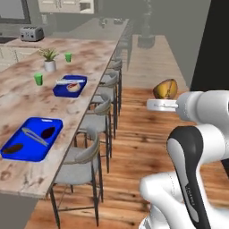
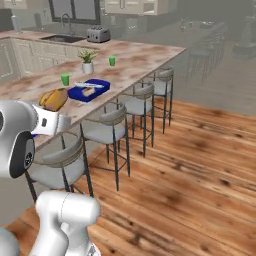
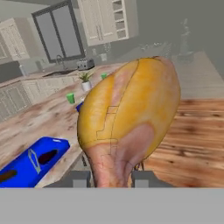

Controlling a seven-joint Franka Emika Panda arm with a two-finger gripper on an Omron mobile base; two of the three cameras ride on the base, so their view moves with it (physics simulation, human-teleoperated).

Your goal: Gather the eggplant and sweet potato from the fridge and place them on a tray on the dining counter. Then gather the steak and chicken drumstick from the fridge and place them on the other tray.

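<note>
The chicken drumstick (image 3: 129,122), golden-tan with a paler narrow end, is being carried in the air over the wooden floor, its narrow end clamped in the closed gripper (image 3: 109,175). It is hanging to the right of the dining counter (image 1: 27,174) and its stools. The far blue tray (image 1: 62,91), already holding the steak (image 1: 72,86), is lying ahead and to the left, beyond the near blue tray (image 1: 18,154).
</note>
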